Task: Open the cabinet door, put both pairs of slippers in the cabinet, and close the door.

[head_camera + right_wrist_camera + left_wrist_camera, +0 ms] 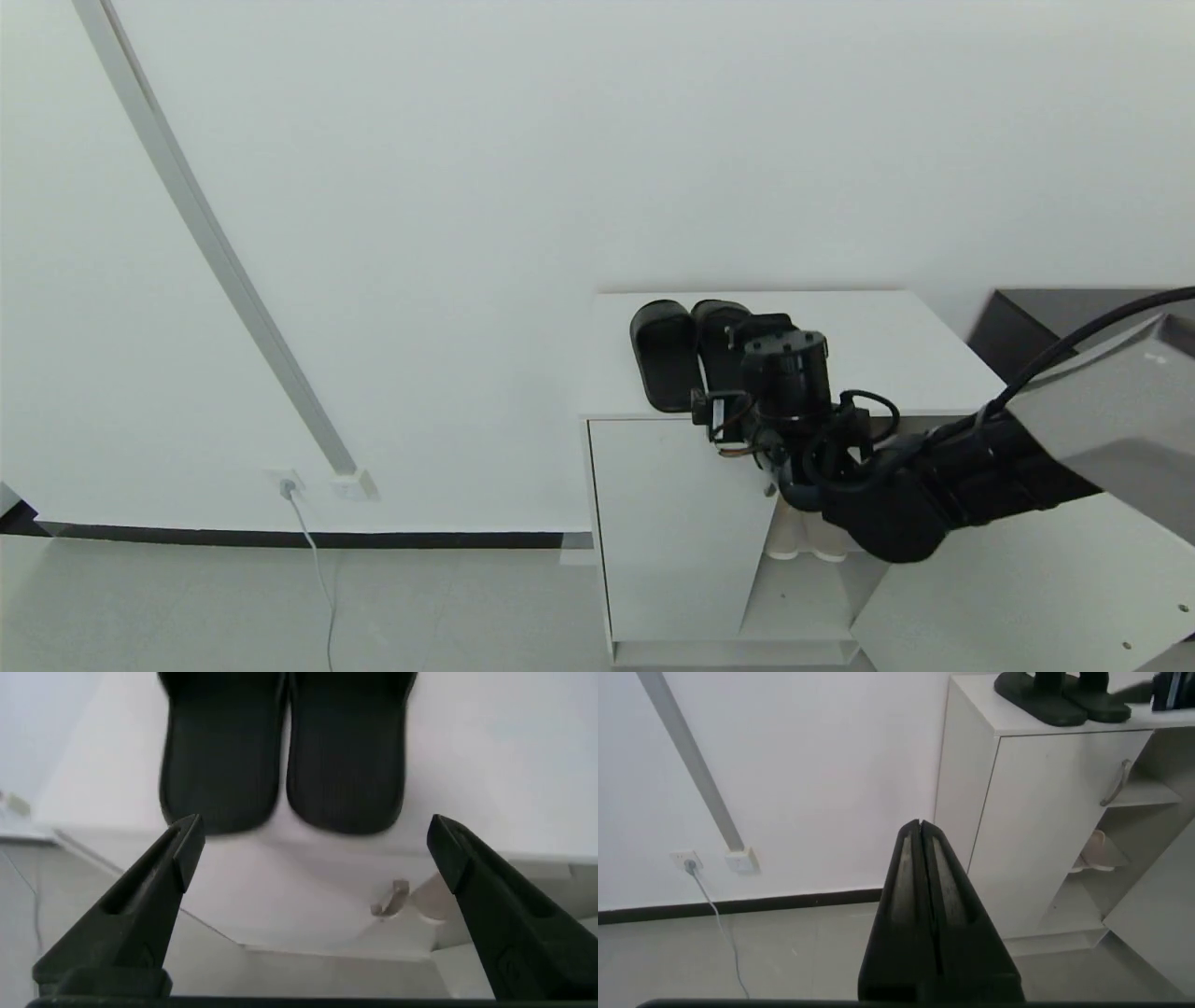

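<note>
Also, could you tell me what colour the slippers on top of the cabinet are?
Black slippers; right wrist view shows them best.

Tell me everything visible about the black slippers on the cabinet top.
The black slippers are a matte pair, rubber or foam by the look, with finely ribbed surfaces and rounded ends. They lie flat, side by side and close together, on the white cabinet top, near its left front edge. The open right gripper hangs at their near ends; whether it touches them cannot be told.
</note>
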### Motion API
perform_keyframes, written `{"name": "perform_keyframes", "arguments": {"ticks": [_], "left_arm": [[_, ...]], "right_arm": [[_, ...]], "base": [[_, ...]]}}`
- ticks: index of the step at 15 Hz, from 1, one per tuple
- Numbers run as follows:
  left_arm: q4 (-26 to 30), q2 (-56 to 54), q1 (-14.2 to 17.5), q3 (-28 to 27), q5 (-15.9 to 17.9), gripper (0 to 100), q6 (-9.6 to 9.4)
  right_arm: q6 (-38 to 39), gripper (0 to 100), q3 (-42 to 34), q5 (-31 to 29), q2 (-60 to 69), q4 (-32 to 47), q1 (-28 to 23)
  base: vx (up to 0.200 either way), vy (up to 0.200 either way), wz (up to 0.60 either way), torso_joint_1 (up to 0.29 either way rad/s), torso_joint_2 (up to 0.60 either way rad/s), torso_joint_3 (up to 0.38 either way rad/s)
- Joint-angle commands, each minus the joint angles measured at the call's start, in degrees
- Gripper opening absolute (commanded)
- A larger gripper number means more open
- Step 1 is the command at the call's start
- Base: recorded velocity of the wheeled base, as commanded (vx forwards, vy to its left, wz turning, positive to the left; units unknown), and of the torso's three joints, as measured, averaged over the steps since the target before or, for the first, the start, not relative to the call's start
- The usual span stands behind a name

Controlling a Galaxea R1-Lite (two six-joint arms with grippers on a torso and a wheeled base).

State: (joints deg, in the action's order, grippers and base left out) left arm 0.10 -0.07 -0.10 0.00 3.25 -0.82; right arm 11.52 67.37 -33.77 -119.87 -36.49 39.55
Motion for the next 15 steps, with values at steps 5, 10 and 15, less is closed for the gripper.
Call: {"name": "perform_keyframes", "arguments": {"ticks": [5, 10, 15], "left_arm": [[-0.01, 0.07, 0.01, 0.0, 0.0, 0, 0.29], [-0.01, 0.07, 0.01, -0.09, 0.0, 0, 0.29], [-0.01, 0.07, 0.01, 0.0, 0.0, 0, 0.29]], "right_arm": [[2.54, 100, 5.67, -1.83, 2.62, 4.76, 1.15], [2.63, 100, 2.86, -1.83, 2.1, 4.49, 2.38], [2.63, 100, -1.01, -1.92, 0.25, 0.54, 2.73]], "base": [[0.0, 0.0, 0.0, 0.0, 0.0, 0.0], [0.16, 0.0, 0.0, 0.002, 0.0, 0.001], [0.2, 0.0, 0.0, 0.004, 0.0, 0.005]]}}
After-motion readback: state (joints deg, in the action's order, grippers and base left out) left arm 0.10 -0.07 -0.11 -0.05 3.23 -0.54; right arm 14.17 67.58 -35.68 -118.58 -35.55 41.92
